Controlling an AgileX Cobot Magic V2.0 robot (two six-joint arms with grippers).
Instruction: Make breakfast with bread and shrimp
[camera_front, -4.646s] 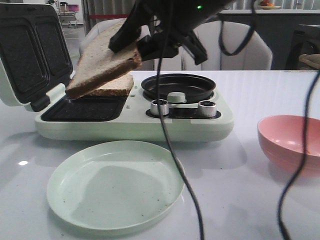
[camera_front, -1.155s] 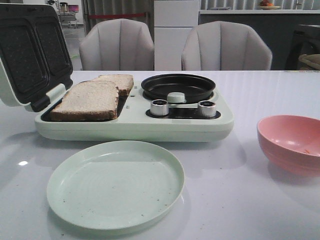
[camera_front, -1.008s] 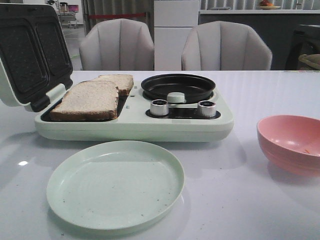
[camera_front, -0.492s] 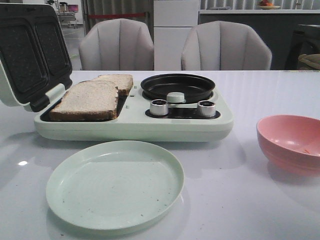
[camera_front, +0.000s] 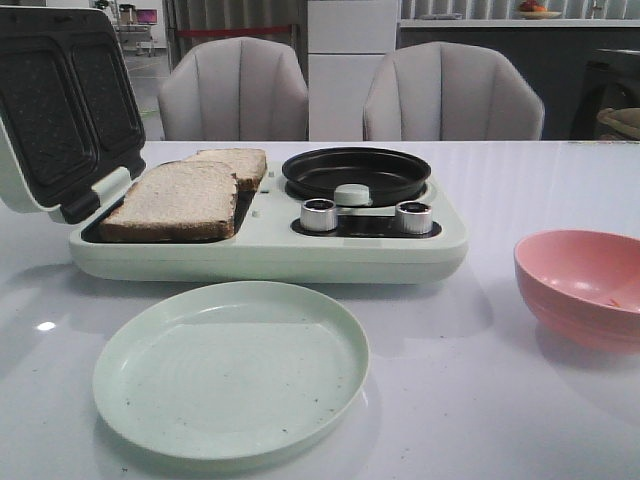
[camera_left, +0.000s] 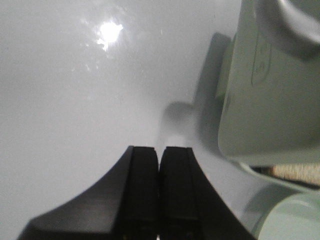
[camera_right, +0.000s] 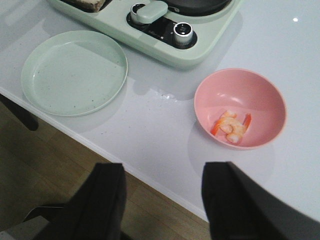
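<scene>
Two bread slices (camera_front: 180, 198) lie on the open grill plate of the pale green breakfast maker (camera_front: 270, 250), the near one overlapping the far one (camera_front: 235, 162). Orange-and-white shrimp (camera_right: 231, 125) lie in the pink bowl (camera_right: 265, 95); in the front view only a speck of them (camera_front: 612, 300) shows inside the bowl (camera_front: 565, 290). My left gripper (camera_left: 159, 155) is shut and empty, well above the white table beside the machine. My right gripper (camera_right: 162, 172) is open and empty, above the table's near edge, short of the bowl. Neither gripper shows in the front view.
A round pale green plate (camera_front: 230, 368) lies in front of the machine; it also shows in the right wrist view (camera_right: 74, 71). The machine's lid (camera_front: 62, 110) stands open at the left. A black round pan (camera_front: 356, 172) and two knobs (camera_front: 320, 213) sit on its right half. Two chairs stand behind the table.
An arm held the second bread slice over the grill plate 4.6 s ago; that slice now lies on the plate and the arm has left the front view. Nothing in the front view has moved over the last second.
</scene>
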